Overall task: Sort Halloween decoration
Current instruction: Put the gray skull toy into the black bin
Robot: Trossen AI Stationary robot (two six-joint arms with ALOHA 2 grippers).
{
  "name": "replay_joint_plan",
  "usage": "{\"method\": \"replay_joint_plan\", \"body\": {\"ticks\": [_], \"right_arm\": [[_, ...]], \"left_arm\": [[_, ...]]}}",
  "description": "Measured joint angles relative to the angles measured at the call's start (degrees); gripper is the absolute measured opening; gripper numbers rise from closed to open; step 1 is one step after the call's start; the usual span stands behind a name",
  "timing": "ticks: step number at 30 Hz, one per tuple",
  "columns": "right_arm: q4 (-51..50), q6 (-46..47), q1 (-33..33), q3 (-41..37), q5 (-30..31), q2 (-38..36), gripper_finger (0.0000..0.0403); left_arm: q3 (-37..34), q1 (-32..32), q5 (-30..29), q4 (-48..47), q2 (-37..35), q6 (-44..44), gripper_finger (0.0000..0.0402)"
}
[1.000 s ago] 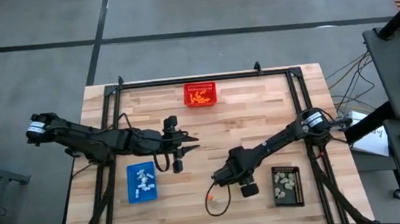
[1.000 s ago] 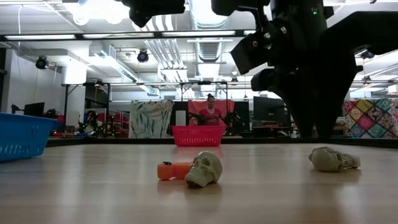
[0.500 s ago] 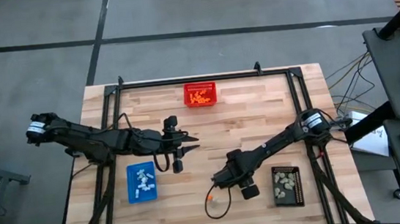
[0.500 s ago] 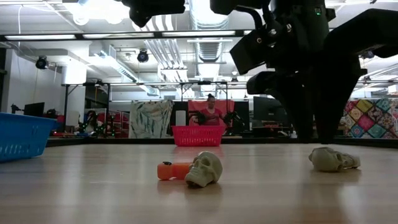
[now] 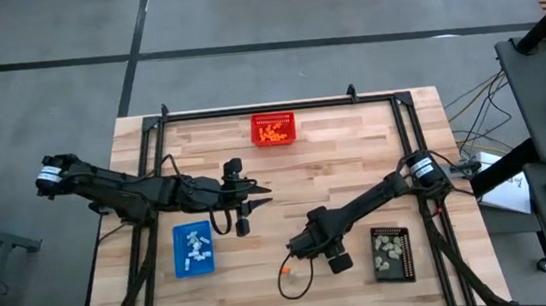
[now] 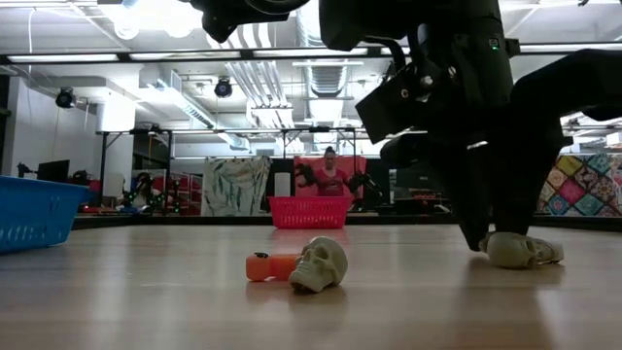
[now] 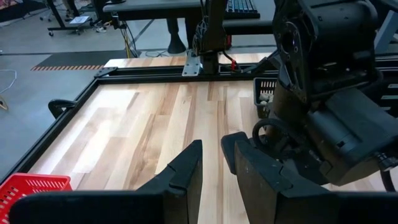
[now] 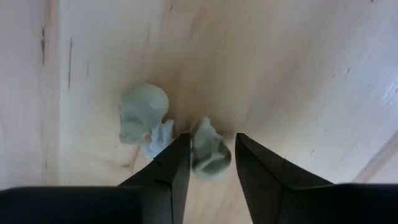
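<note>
High view: overhead, straight down, whole table (image 5: 354,155) in frame. Low view: tabletop height, level across wood toward room. Left wrist view: looks along table, slightly downward. Right wrist view: very close, steeply down onto wood. High and low views share red basket (image 5: 274,129) (image 6: 310,211).

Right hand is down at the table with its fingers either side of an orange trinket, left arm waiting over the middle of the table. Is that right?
Not quite. The trinket between the right hand's fingers is a pale grey skull, not an orange one; the right wrist view shows it, with a second skull beside it. The rest holds: the hand is down at the table and the left hand waits over the middle.
</note>
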Motion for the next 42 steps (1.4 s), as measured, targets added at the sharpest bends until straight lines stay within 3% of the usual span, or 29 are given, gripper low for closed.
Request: {"method": "replay_joint_plan", "body": {"ticks": [12,35,42], "right_arm": [[0.8,-2.3,-0.7,0.0,0.0,-0.1,0.0012],[0.4,-0.7,-1.5,0.3,0.7,-2.9,0.0008],[-5.9,3.6,-1.5,0.4,0.6,-6.8,0.0008]], "left_arm": [[0.0,0.0,0.0,0.0,0.0,0.0,0.0077],[0.0,0.0,0.0,-0.2,0.0,0.0,0.0077],[0.0,0.0,0.0,-0.3,0.0,0.0,0.0077]]}}
